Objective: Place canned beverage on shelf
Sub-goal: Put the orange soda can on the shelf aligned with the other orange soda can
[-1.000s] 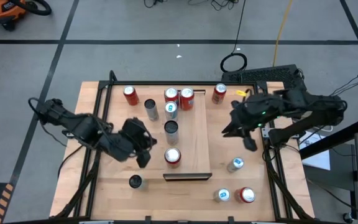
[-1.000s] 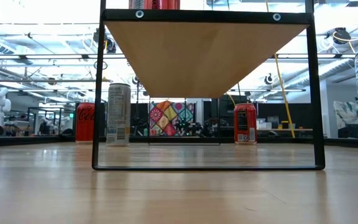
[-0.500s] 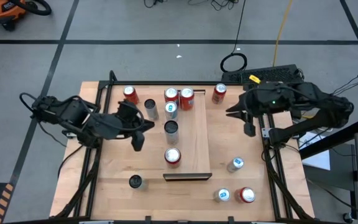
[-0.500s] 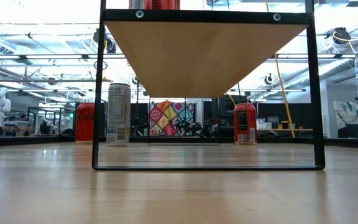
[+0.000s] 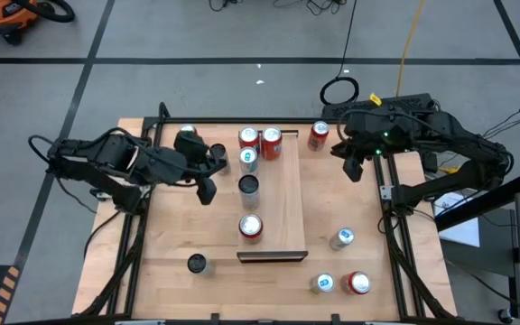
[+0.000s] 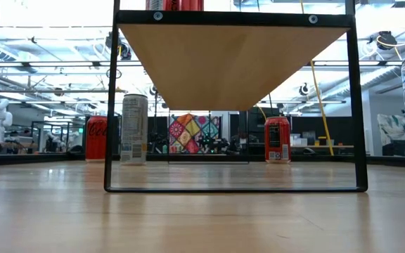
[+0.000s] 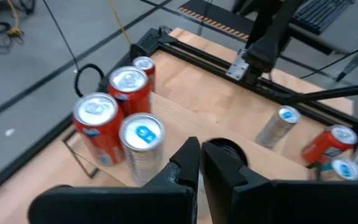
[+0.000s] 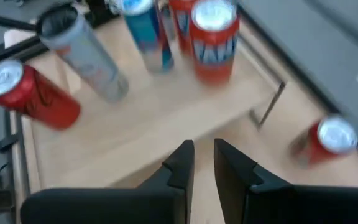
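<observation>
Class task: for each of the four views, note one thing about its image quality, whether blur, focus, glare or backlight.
High view: evenly lit and sharp, soft shadows under the arms. Low view: bright ceiling lights backlight the shelf, its underside shaded. Left wrist view: crisp, glints on the can tops. Right wrist view: motion-blurred, the red can smeared.

The desk (image 5: 165, 244) carries the shelf (image 5: 289, 194) at its middle. On the shelf stand five cans: two red (image 5: 260, 141) and a blue-topped one (image 5: 248, 160) toward 12 o'clock, a dark one (image 5: 249, 187) mid-board, a red one (image 5: 251, 227) toward 6 o'clock. Other cans stand on the desk around it.
</observation>
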